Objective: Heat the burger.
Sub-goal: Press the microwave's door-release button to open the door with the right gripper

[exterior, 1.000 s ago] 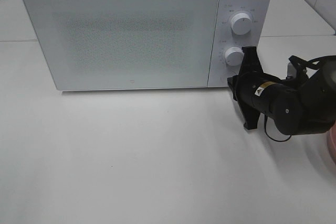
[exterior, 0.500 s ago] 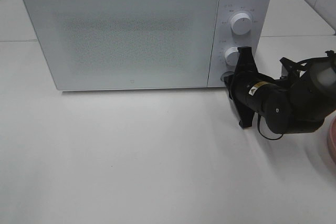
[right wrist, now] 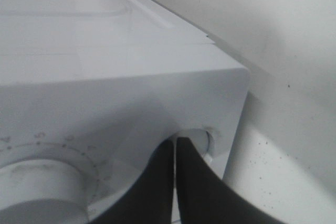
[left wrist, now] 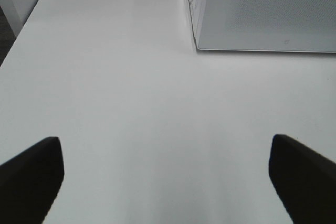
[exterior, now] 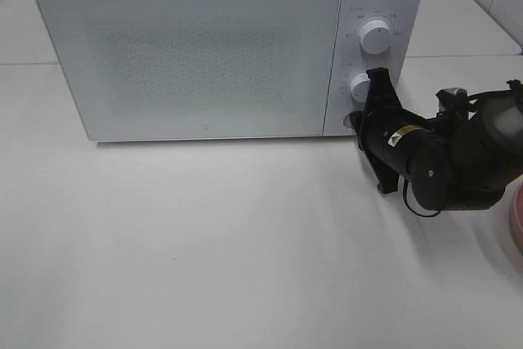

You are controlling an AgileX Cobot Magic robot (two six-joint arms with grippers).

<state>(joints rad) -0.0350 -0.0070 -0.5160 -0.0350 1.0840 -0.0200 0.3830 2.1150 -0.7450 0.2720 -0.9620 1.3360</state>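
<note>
The burger is out of view. The white microwave (exterior: 196,55) stands with its door closed. My right gripper (exterior: 358,123) is shut, and its joined fingertips (right wrist: 175,142) rest against the round button (right wrist: 202,136) in the lower corner of the control panel, below the two knobs (exterior: 362,87). In the left wrist view my left gripper (left wrist: 168,169) is open over bare table, its dark fingers (left wrist: 31,177) wide apart with nothing between them. The microwave's front corner (left wrist: 199,40) lies ahead of it.
A pink plate (exterior: 517,218) shows at the right edge of the table, on the near side of my right arm (exterior: 449,161). The white tabletop (exterior: 204,243) stretches in front of the microwave. A tiled wall corner rises at the back right.
My right arm has moved left toward the control panel, bringing the shut fingertips onto the button below the lower knob. The microwave door stays closed.
</note>
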